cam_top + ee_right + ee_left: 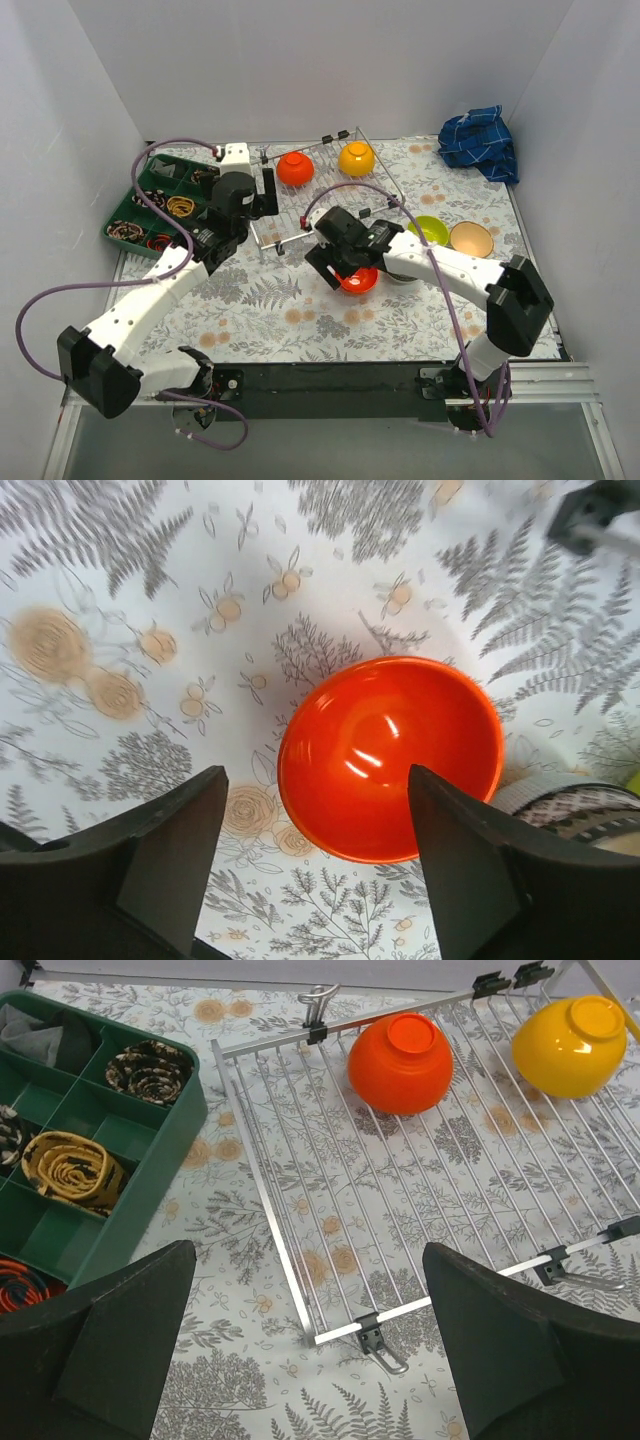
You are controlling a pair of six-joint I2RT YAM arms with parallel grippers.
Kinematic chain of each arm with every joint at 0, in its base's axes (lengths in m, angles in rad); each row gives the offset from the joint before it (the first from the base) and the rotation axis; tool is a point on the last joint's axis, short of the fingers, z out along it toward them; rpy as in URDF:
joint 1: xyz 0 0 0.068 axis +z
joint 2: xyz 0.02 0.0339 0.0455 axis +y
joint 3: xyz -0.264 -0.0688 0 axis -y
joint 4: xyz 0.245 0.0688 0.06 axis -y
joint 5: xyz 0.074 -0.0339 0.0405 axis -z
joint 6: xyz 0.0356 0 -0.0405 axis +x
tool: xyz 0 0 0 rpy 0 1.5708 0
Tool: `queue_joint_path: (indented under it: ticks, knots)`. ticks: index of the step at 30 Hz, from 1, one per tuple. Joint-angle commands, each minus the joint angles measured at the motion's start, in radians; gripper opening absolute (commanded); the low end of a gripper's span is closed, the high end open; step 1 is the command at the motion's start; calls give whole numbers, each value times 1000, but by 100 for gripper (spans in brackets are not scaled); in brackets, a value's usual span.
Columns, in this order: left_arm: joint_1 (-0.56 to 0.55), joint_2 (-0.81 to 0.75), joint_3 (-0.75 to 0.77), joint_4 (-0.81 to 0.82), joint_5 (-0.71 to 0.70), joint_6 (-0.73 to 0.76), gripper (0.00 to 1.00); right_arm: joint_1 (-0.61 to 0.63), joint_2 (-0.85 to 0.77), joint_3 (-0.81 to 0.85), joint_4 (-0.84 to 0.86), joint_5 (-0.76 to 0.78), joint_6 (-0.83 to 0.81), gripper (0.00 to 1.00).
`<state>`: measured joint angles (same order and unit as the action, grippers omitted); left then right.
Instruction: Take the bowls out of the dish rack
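Note:
The silver wire dish rack lies on the table at the back centre. An orange bowl and a yellow bowl sit upside down in its far part. In the left wrist view the rack holds the orange bowl and the yellow bowl. My left gripper is open and empty above the rack's near left corner. A red-orange bowl stands upright on the tablecloth, outside the rack. My right gripper hangs open just above it, not gripping it; it also shows in the top view.
A green compartment tray with coiled bands stands at the left. A green bowl and a tan bowl sit right of the rack. A striped object lies beside the red-orange bowl. A blue cloth lies back right.

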<state>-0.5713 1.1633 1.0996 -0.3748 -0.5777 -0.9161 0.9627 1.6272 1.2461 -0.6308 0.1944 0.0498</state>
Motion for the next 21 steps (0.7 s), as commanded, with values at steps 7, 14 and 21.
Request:
queue_joint_path:
  ticks: [7,14,21]
  knots:
    - [10,265,227,-18,94,66,98,-315,-248,32,-7,-92,125,93]
    - [65,544,471,-78,226,-131,98,-485,-406,-106,54,-156,154,99]
    - [74,771,628,15,174,119,98,-525,-501,-214,86,-220,118,98]
